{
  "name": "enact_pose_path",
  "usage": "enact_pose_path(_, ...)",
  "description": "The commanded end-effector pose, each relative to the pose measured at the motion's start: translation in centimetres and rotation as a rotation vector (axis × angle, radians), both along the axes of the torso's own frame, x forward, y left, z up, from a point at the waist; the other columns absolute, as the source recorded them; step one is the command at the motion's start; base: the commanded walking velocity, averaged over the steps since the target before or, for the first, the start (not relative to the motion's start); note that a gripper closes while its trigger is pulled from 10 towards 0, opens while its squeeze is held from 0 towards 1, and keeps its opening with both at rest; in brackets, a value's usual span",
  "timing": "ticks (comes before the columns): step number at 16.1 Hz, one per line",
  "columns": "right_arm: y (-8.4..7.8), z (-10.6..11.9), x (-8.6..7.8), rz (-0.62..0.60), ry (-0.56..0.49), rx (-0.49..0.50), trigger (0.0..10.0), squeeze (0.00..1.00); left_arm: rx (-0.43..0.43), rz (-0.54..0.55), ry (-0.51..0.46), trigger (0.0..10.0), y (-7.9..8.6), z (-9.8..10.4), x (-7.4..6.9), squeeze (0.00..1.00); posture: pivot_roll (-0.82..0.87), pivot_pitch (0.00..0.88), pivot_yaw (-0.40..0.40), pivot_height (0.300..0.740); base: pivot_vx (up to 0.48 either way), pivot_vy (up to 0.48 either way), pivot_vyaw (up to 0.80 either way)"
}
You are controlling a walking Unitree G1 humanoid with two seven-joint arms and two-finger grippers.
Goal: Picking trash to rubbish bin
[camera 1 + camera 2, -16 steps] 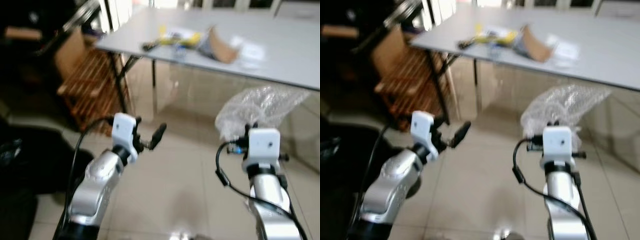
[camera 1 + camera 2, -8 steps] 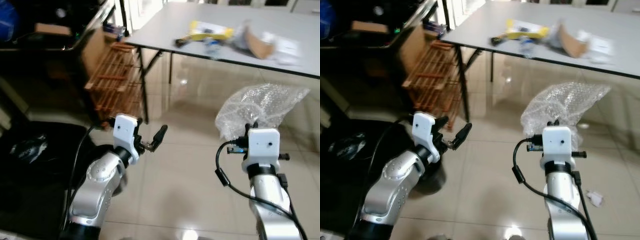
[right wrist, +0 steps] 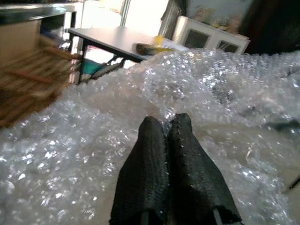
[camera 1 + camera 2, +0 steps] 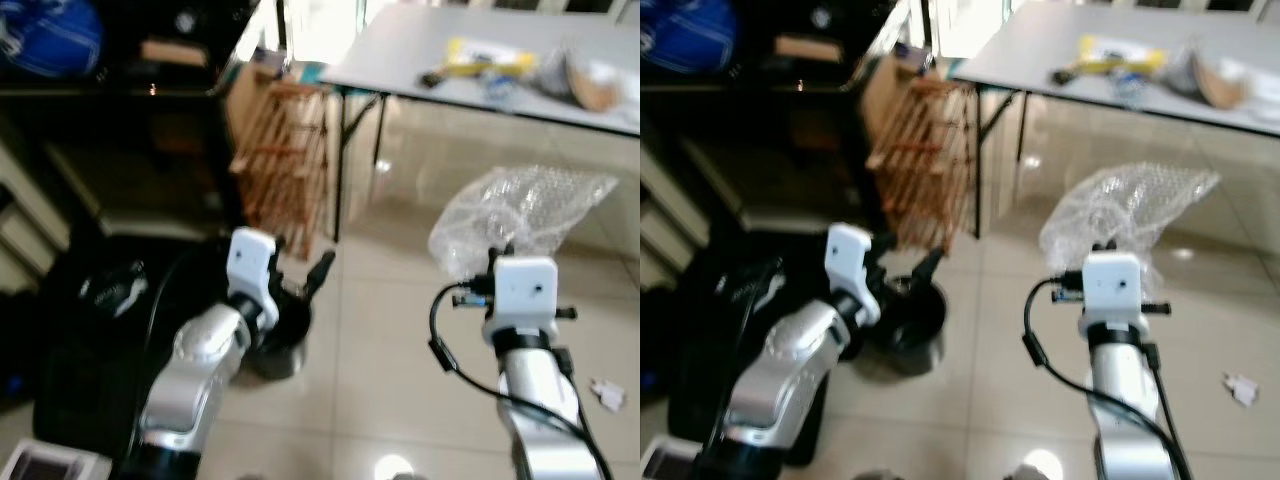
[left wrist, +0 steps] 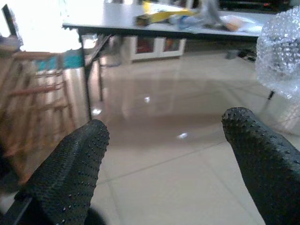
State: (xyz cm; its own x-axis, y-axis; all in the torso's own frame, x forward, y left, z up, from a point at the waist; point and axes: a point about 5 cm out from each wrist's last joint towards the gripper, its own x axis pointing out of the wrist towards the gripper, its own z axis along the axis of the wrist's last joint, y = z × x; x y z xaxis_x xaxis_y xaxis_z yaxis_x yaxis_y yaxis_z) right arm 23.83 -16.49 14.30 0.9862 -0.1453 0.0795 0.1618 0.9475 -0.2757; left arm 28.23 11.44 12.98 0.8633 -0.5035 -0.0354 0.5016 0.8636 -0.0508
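Black fabric bags (image 4: 90, 330) slump on the tiled floor (image 4: 390, 400) at the far left, under dark shelving with a blue bundle (image 4: 50, 35) on top. Next comes the left gripper (image 5: 164, 154), raised in front of the robot with its two black fingers (image 5: 70, 173) spread wide apart, nothing between them; their pads are dotted with fine rubber studs. In the head views this gripper hangs above a dark, round rubbish bin (image 4: 908, 322) standing on the glossy beige tiles. Behind the bin a slatted wooden rack (image 4: 285, 160) leans near a black leg of the grey table (image 4: 400, 60), whose smooth top carries a yellow packet (image 4: 480, 55), a curved brown cardboard piece (image 4: 585, 90) and other blurred clutter.

Further right, the right gripper (image 3: 171, 154) has its fingers pressed tight together on a sheet of clear bubble wrap (image 4: 520, 215). The wrap is crumpled into a loose, puffy bundle, glinting with small round cells, and it billows up and forward from the white wrist block (image 4: 525, 290), held in the air well apart from the bin and lower than the table edge. A black cable (image 4: 450, 350) loops down beside the silver right forearm. At the far right a small crumpled scrap of white paper (image 4: 606, 393) lies on the tiles
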Motion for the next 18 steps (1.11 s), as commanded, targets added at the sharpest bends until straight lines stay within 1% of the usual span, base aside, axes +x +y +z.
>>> enact_pose_path(1, 0.10, 0.25, 0.00, 0.010, -0.011, -0.010, 10.0, 0.00, 0.013, 0.011, -0.002, 10.0, 0.23, -0.01, -0.02, 0.00, -0.05, 0.103, 0.029, 0.740, 0.000, 0.435, 0.00)
enact_pose_path(3, 0.06, 0.23, 0.04, 0.010, -0.011, -0.011, 10.0, 0.00, 0.013, 0.012, -0.002, 10.0, 0.24, 0.00, 0.06, 0.00, -0.05, 0.103, 0.030, 0.740, 0.000, 0.435, 0.00)
enact_pose_path(18, 0.08, 0.25, 0.62, 0.007, -0.017, -0.005, 10.0, 0.00, 0.003, -0.001, -0.048, 10.0, -0.34, 0.59, 0.52, 0.00, -0.05, 0.088, 0.030, 0.740, 0.000, 0.000, 0.00)
